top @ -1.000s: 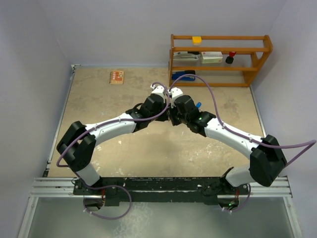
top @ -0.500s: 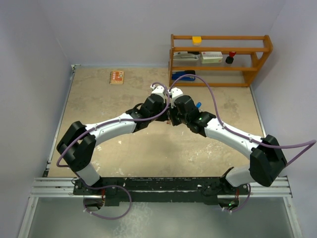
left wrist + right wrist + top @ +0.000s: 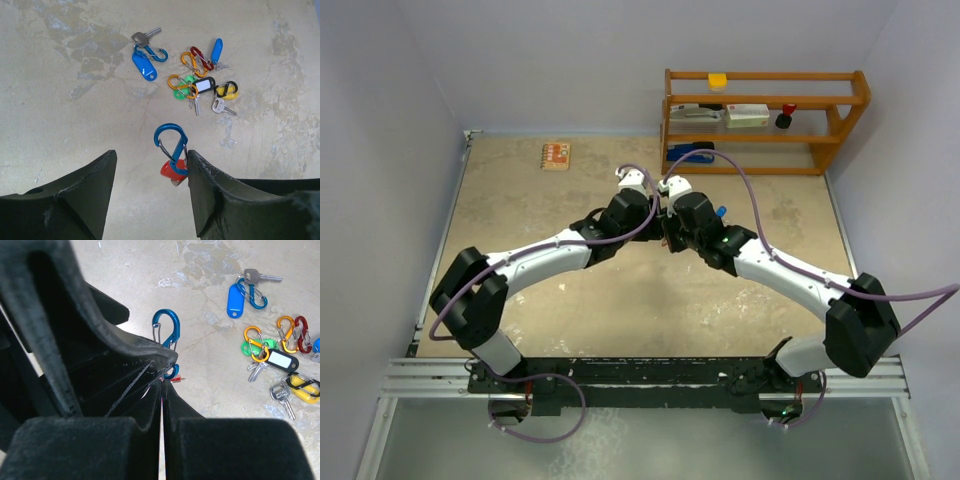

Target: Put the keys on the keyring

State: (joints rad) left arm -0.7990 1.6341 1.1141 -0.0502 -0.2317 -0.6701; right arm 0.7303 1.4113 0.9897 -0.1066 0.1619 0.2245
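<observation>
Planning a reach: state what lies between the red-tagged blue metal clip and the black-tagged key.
Bare tabletop only between blue clip and black-tagged key, per left wrist view.

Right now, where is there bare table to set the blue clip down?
Bare tabletop lies left of the blue key tag, wide and open. A narrower strip runs between the blue clip and the black key tag. Crowded: from the orange clips to the yellow key tag.

Red key (image 3: 169,171) (partly hidden)
</observation>
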